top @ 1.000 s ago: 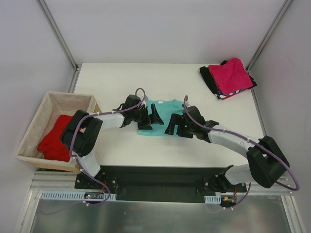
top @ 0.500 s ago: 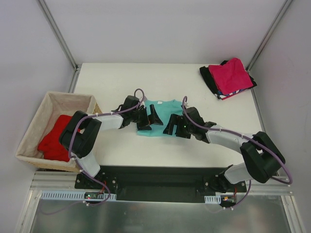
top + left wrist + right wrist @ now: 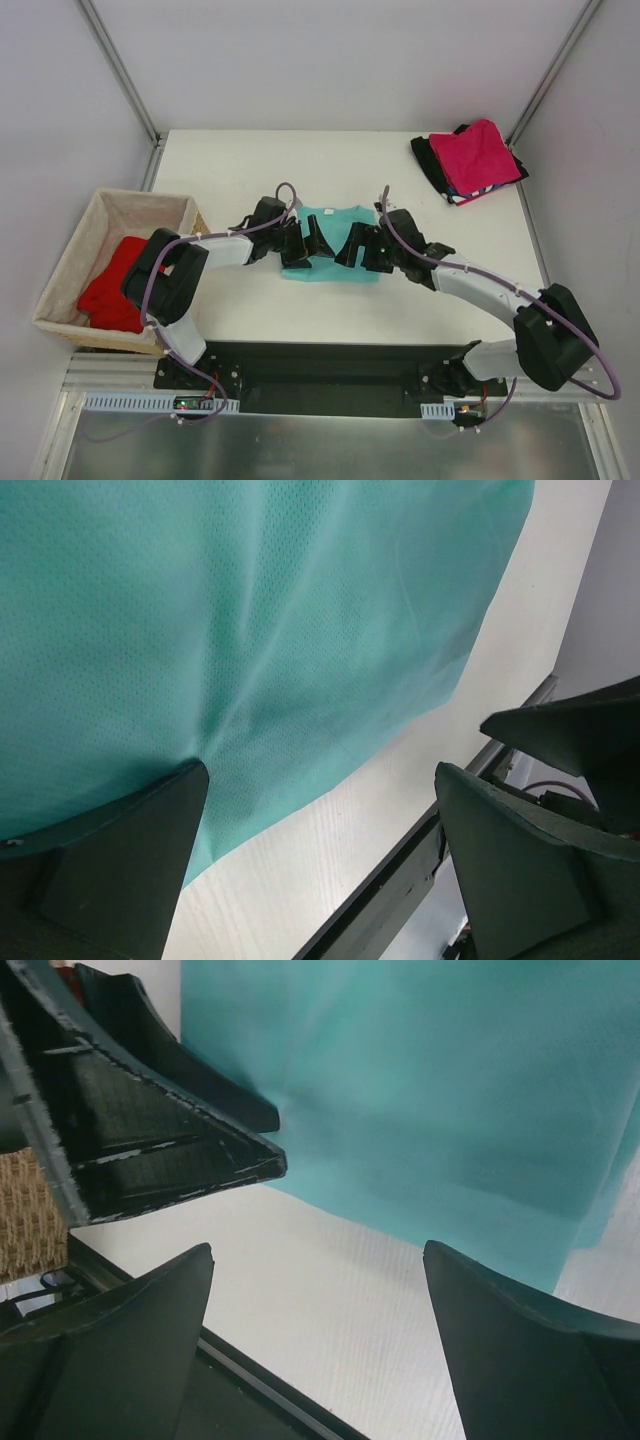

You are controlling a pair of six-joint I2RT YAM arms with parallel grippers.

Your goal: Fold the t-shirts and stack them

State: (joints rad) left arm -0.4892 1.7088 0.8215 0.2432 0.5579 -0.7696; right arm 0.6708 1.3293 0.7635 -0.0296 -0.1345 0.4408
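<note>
Teal t-shirt (image 3: 328, 243) lies flat near the middle of the white table (image 3: 250, 170), between the two grippers. The left gripper (image 3: 305, 243) is at the shirt's left edge with its jaws spread wide and nothing held. In the left wrist view one finger (image 3: 130, 840) sits at a pucker in the teal cloth, while the other is over bare table past the hem. The right gripper (image 3: 362, 245) is at the shirt's right side, jaws also wide apart and empty. In its wrist view both fingers hang over bare table just short of the cloth's edge, and the left gripper's fingers show at upper left, near by. Whether either gripper presses on the fabric cannot be told. Count: five shirts. One is the teal one at centre. Three are stacked at the far right corner, well apart from both grippers — magenta shirt (image 3: 482, 155) on top, black shirt (image 3: 428, 160) beneath, striped shirt (image 3: 465, 197) showing only as an edge. One red shirt (image 3: 112, 285) lies crumpled in the wicker basket (image 3: 70, 245) off the table's left side. Baskets — one; grippers — two.
</note>
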